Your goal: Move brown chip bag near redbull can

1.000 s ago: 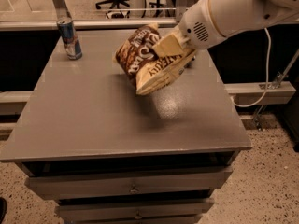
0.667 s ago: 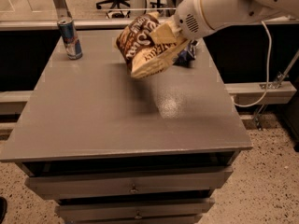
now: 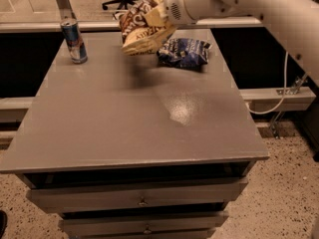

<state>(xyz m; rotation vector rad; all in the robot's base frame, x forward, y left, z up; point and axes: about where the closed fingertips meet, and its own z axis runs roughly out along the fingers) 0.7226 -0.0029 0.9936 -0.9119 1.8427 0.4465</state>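
Observation:
The brown chip bag (image 3: 142, 26) hangs in the air above the far middle of the grey table (image 3: 134, 118), tilted, with its yellow edge lowest. My gripper (image 3: 158, 18) is shut on the bag's right side, at the end of the white arm that reaches in from the upper right. The redbull can (image 3: 74, 40) stands upright at the table's far left corner, a short way left of the bag.
A smaller dark blue bag (image 3: 185, 52) lies on the table at the far right, just below and right of the held bag. A glass partition and an office chair stand behind the table. Drawers run along the table's front.
My gripper has carried the brown chip bag farther back and to the left, toward the can. The dark blue bag is now uncovered.

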